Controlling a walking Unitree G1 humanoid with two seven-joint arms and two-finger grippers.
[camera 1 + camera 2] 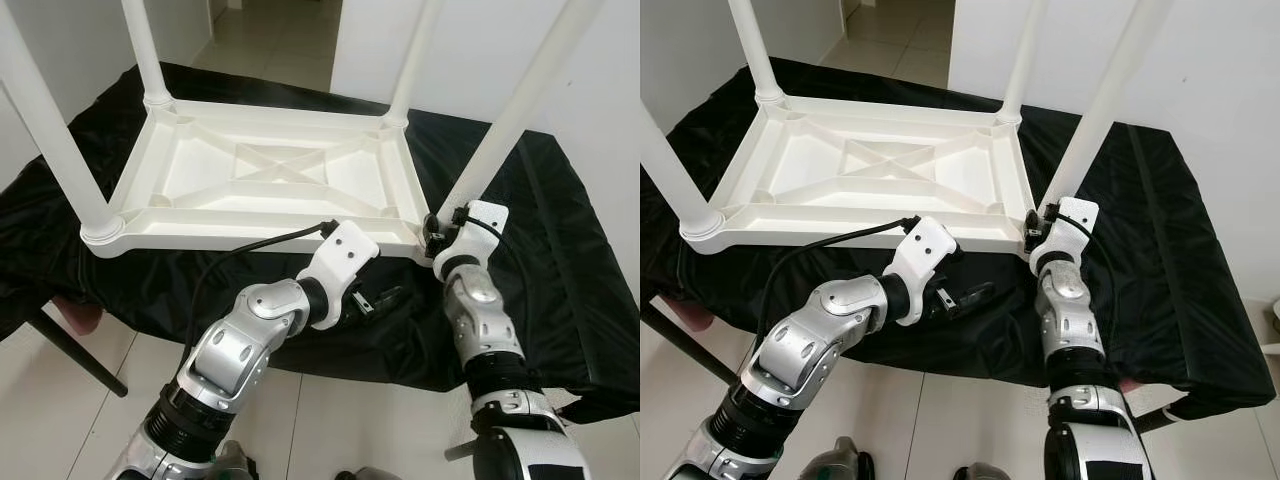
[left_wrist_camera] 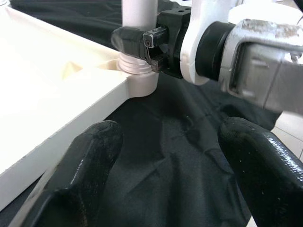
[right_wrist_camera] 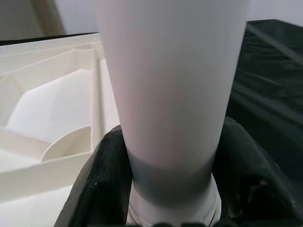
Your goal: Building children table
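The white plastic children's table [image 1: 270,170] lies upside down on a black cloth [image 1: 560,260], ribbed underside up (an X-brace across it), with four round legs [image 1: 510,110] standing in its corners.

One white table top [image 1: 270,170] lies upside down on one black cloth [image 1: 560,250]. Four white legs [image 1: 520,105] stand up from it, one at each corner. Two grippers are there: the left gripper [image 1: 385,300] at the near edge, the right gripper [image 1: 435,232] at the near right corner.
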